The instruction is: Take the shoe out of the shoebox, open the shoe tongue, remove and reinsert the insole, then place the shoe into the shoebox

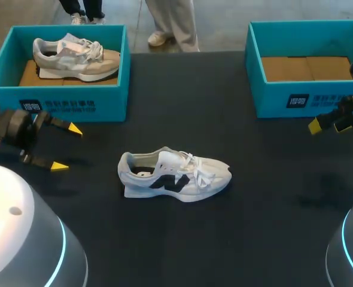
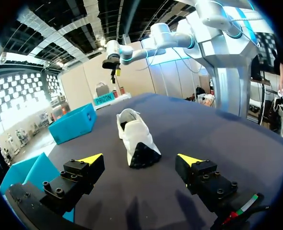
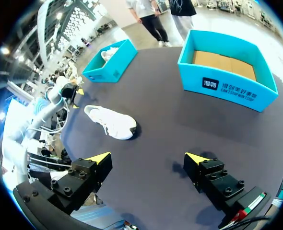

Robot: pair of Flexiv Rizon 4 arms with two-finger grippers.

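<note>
A white shoe [image 1: 173, 175] with a black side logo stands on the dark table, toe to the right and laces loose. It is outside both boxes. My left gripper [image 1: 67, 147] hovers open to its left, heel side, and in the left wrist view the shoe [image 2: 134, 136] lies ahead of the open left gripper [image 2: 140, 159]. My right gripper [image 1: 329, 126] hangs open at the far right, in front of the empty teal shoebox [image 1: 308, 98]. From the right wrist the shoe [image 3: 112, 122] is well ahead of the right gripper [image 3: 148, 158], with nothing between its fingers.
A second teal shoebox [image 1: 57, 104] at the back left holds a grey and beige shoe [image 1: 75, 57]. The empty box [image 3: 228, 88] has a brown cardboard floor. Both boxes stand along the far edge of the table.
</note>
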